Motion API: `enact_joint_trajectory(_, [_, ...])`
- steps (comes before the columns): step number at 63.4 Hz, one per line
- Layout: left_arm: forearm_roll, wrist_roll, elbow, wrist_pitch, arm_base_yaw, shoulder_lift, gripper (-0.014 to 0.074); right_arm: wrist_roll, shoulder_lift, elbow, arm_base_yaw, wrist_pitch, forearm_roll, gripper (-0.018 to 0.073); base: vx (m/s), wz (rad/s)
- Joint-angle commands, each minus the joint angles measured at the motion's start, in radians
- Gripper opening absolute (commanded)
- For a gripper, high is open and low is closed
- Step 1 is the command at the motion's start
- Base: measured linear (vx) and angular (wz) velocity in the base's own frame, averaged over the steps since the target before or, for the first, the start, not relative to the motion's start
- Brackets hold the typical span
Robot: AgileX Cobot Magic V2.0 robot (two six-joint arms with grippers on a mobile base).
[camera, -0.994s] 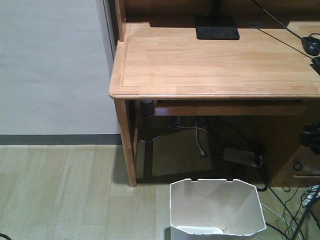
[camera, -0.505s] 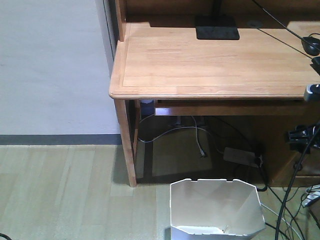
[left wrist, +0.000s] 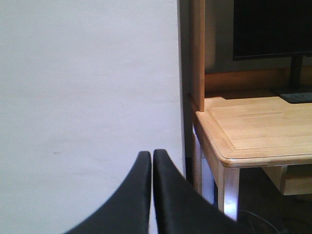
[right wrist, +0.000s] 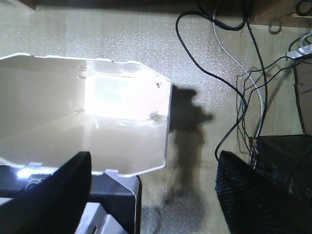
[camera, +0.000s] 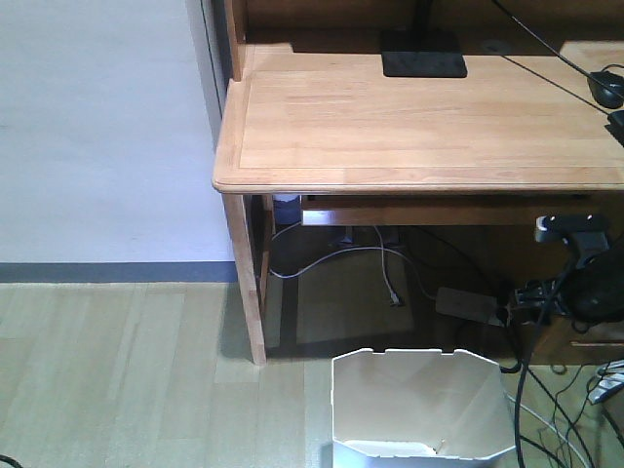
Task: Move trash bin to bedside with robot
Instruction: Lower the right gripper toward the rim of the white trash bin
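The white folded-plastic trash bin [camera: 419, 409] stands on the floor in front of the desk, rim up. In the right wrist view the trash bin [right wrist: 97, 126] lies below and left of my right gripper [right wrist: 152, 163], whose jaws are wide open and empty above the bin's right rim and the floor. In the front view my right arm with its boxy top part [camera: 570, 226] hangs above and right of the bin, with cables trailing. My left gripper [left wrist: 148, 155] is shut and empty, facing the white wall beside the desk. The bed is out of view.
A light wooden desk [camera: 419, 127] stands behind the bin, with its leg [camera: 246, 278] to the left. A power strip [camera: 473, 304] and cables [right wrist: 234, 97] lie on the floor to the right. A monitor base [camera: 422, 60] and a mouse [camera: 607, 90] sit on the desk.
My right arm has come in from the right edge of the front view, moving left and down towards the bin. The bin has not moved.
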Motion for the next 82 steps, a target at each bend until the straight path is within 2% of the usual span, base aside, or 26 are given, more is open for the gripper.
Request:
enact_joint_trajectory(1, [-0.009, -0.014, 0.012, -0.075, -0.006, -0.014, -0.0006, -0.021, 0.057, -0.019, -0.008, -0.115, 0.011, 0.0510, 0.00, 0.00])
enact_joint_trajectory(23, [-0.009, -0.014, 0.012, -0.075, -0.006, -0.014, -0.0006, -0.022, 0.385, -0.036, -0.008, -0.326, 0.008, 0.0510, 0.00, 0.00])
enact_joint_trajectory(47, [-0.009, -0.014, 0.012, -0.075, -0.006, -0.014, -0.0006, -0.022, 0.682, -0.251, -0.008, -0.279, 0.002, 0.0510, 0.00, 0.00])
enact_joint_trajectory(63, [-0.009, -0.014, 0.012, -0.075, -0.006, -0.014, -0.0006, -0.049, 0.833, -0.418, -0.011, -0.192, 0.000, 0.0510, 0.00, 0.00])
enact_joint_trajectory(82, [-0.009, -0.014, 0.012, -0.075, -0.006, -0.014, -0.0006, -0.060, 0.973, -0.553, -0.080, -0.125, 0.000, 0.0510, 0.00, 0.00])
